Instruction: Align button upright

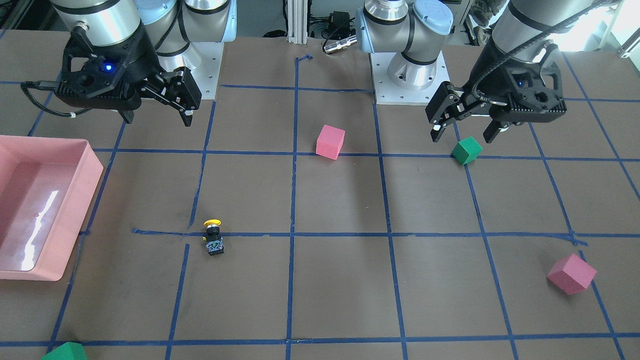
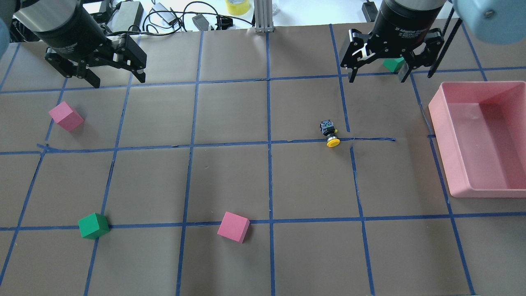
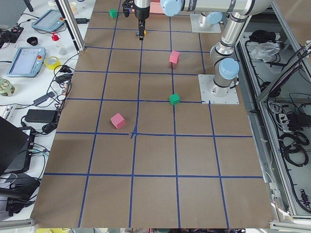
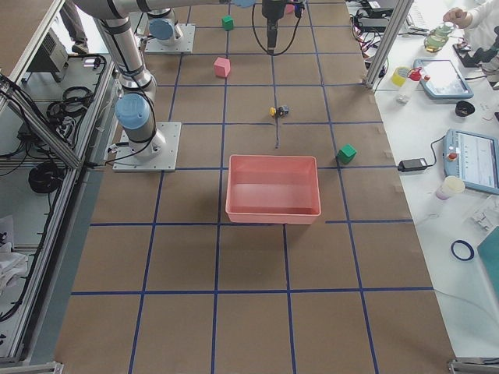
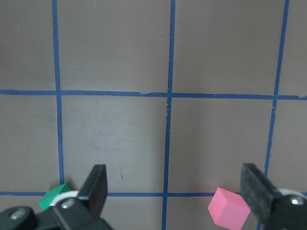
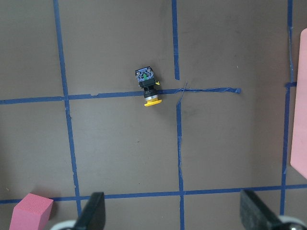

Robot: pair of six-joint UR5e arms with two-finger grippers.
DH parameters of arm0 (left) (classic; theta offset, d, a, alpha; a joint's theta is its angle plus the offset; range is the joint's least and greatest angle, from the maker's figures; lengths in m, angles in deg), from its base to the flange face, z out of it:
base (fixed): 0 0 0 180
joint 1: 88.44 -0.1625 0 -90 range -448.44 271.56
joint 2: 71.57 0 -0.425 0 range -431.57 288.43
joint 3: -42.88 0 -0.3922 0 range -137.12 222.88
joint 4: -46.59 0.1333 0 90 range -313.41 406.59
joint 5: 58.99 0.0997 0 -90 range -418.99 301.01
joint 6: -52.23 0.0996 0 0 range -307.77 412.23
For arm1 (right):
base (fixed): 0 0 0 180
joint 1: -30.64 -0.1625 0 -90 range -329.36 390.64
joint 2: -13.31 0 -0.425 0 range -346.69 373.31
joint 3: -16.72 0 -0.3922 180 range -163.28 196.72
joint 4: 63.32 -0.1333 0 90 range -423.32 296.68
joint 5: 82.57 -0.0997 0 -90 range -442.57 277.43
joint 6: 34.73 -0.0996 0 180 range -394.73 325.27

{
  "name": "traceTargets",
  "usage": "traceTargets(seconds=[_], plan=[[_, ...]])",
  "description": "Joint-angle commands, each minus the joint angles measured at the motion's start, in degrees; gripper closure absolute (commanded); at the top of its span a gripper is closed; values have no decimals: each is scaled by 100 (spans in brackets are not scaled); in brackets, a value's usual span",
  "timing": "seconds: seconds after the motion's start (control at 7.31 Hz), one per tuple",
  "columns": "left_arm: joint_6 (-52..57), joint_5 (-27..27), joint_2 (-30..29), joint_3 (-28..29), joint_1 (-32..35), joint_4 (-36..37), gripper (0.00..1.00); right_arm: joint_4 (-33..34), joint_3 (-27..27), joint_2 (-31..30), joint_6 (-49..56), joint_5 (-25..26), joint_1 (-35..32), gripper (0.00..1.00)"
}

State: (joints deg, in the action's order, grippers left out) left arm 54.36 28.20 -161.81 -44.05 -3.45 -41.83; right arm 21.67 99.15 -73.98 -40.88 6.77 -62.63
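Note:
The button (image 2: pixel 329 133) lies on its side on the brown table, across a blue tape line. Its yellow cap points toward the robot's base and its black base with contacts points away. It also shows in the front-facing view as the button (image 1: pixel 213 237) and in the right wrist view as the button (image 6: pixel 147 88). My right gripper (image 2: pixel 378 76) hangs open and empty above the far side of the table, well beyond the button. My left gripper (image 2: pixel 119 80) is open and empty too, far off at the left.
A pink bin (image 2: pixel 441 144) stands to the right of the button. Pink cubes (image 2: pixel 65 116) (image 2: pixel 233 227) and a green cube (image 2: pixel 93 225) lie on the left half. Another green cube (image 2: pixel 393 63) sits beyond the button.

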Motion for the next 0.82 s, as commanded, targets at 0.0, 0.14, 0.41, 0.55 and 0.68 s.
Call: traceTargets(seconds=[0.0,0.14,0.41,0.55,0.68], plan=[[6,0,6,1,0,0,0,-17,1,1,8,4,1,0],[6,9,24,-16,0,-9,0,-35,9,44,26,21,1,0],[6,0,24,-8,0,0,0,166,245,289,9,-170,-8,0],[6,0,24,-8,0,-9,0,854,325,621,9,-207,-51,0],[6,0,24,-8,-9,-9,0,1644,483,947,17,-207,-60,0]])
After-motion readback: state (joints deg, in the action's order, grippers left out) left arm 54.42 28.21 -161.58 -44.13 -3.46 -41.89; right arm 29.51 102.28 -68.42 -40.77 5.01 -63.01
